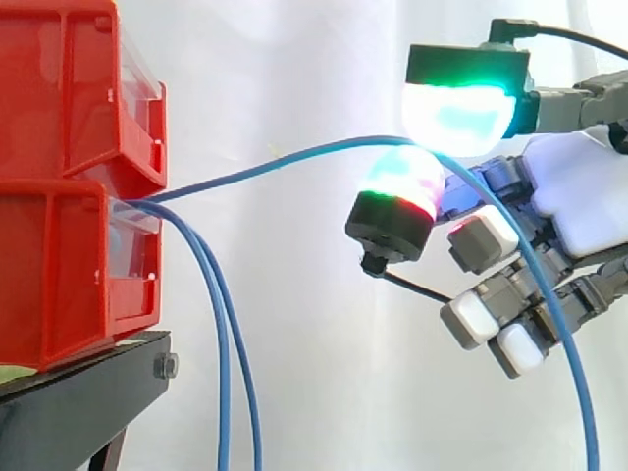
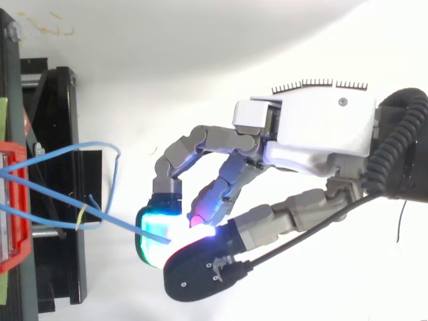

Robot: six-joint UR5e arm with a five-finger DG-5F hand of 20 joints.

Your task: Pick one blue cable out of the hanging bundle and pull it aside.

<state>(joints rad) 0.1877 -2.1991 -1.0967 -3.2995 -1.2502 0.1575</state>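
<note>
1. We see the hand (image 1: 579, 186) on the right of the side view, palm back by the edge and fingers reaching left towards the red bins.
2. The hand is clamped in a pinch. A pad (image 1: 456, 113) glowing green and white sits above, and a second pad (image 1: 402, 182) glowing green over red sits just under it.
3. The picked blue cable (image 1: 285, 157) passes between those two pads.
4. From the gap between the upper red bin (image 1: 59, 88) and the lower red bin (image 1: 49, 275), this cable rises in a shallow arc to the right as far as the pinch.
5. Past the pinch it bends down, crosses in front of the curled lower fingers and runs out of the bottom edge.
6. The other blue cables (image 1: 224, 373) leave the same gap and hang straight down beside the bins, well apart from the hand.
7. The bins rest on the black stand (image 1: 88, 392), with the white curtain (image 1: 294, 343) behind.
8. From above, we see the picked cable (image 2: 114, 221) run from the bins on the left to a cyan-glowing pad (image 2: 157, 234).
9. There the hand (image 2: 321, 127) curls its fingers in from the right.
10. A small yellow tie (image 2: 80, 217) sits where cables cross over the stand.
</note>
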